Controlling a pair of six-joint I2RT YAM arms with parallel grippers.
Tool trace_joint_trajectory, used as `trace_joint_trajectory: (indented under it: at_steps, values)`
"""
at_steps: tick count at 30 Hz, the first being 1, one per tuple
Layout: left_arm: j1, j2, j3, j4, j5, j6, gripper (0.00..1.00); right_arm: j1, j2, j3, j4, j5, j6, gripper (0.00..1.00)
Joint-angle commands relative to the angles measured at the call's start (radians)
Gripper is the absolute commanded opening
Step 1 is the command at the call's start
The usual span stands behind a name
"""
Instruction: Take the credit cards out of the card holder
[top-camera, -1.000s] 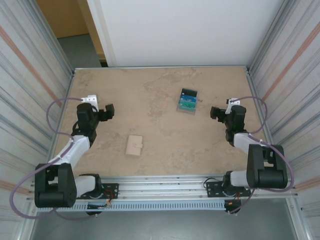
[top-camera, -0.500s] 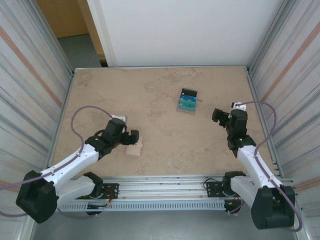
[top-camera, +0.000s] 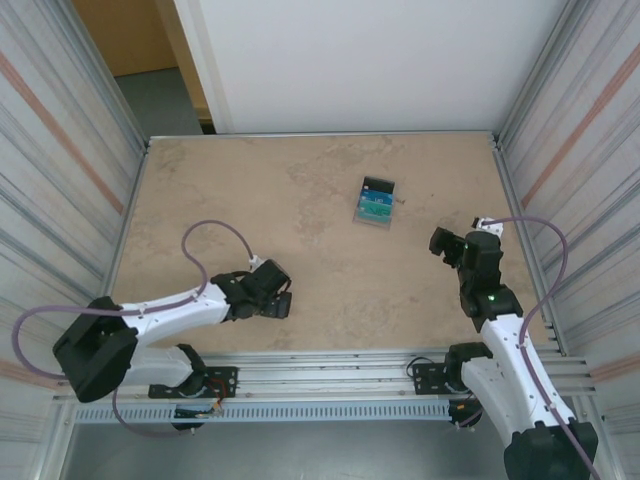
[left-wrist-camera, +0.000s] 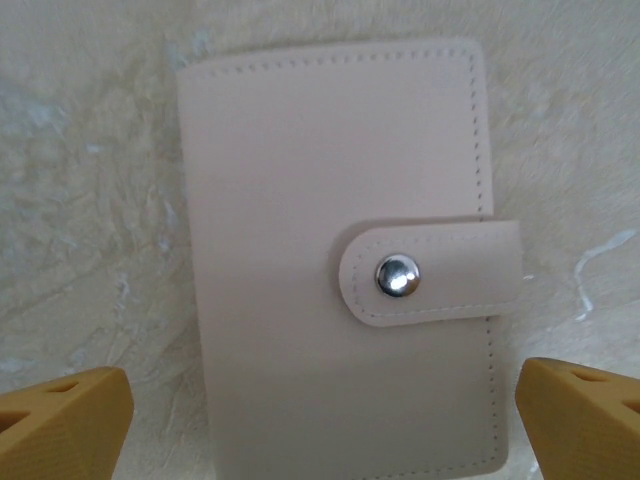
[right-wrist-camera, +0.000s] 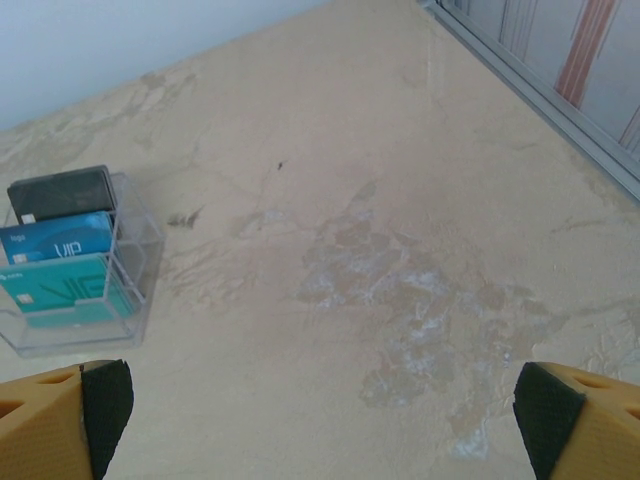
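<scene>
Left gripper is hovering low over the card holder with its jaws spread wide and nothing in them. One yellow fingertip is flanking each long side, and both are standing apart from the leather as far as I can tell. The card holder is lying flat on the worktop, front left, closed, with its snap tab buttoned down across the opening edge. The credit cards are not showing; I am judging them to be shut inside. Right gripper is likewise wide and empty. It is hanging over bare worktop on the right side and looking toward a clear box with dark, blue and teal contents, well apart from the card holder. I am reading this as the approach step — nothing unfastened, nothing out yet. Next I am expecting to lower the left gripper and close it across the card holder's width to pin it. Then I would bring the right gripper over to work a fingertip under the free end of the tab and pop the snap. The tab is lying thin and flat, so the angle matters — and the card holder may skid on this smooth surface if it is pushed sideways.
</scene>
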Motion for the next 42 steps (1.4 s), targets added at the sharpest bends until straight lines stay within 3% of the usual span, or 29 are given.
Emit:
trace_joint_trajectory:
  at_steps: [1,16,23,27,34,42]
  values:
    - [-0.025,0.043,0.043,0.012,-0.029,-0.026,0.99,0.009,-0.013,0.011,-0.027,0.028,0.025,0.99]
    - [-0.037,0.19,0.083,0.033,-0.093,-0.043,0.99,0.062,0.087,0.029,0.02,0.031,0.039,0.99]
    - [-0.037,0.188,0.075,0.038,-0.094,-0.045,0.8,0.119,0.16,0.073,0.015,0.059,0.07,0.99]
    - [-0.036,0.152,0.061,0.056,-0.089,-0.027,0.77,0.153,0.195,0.105,-0.016,0.046,0.13,0.99]
    - [-0.042,0.007,0.005,0.167,-0.09,0.045,0.76,0.208,0.281,0.159,-0.085,-0.203,0.3,0.99]
    - [-0.042,-0.124,-0.065,0.385,-0.071,0.171,0.75,0.372,0.422,0.157,0.17,-0.497,0.456,1.0]
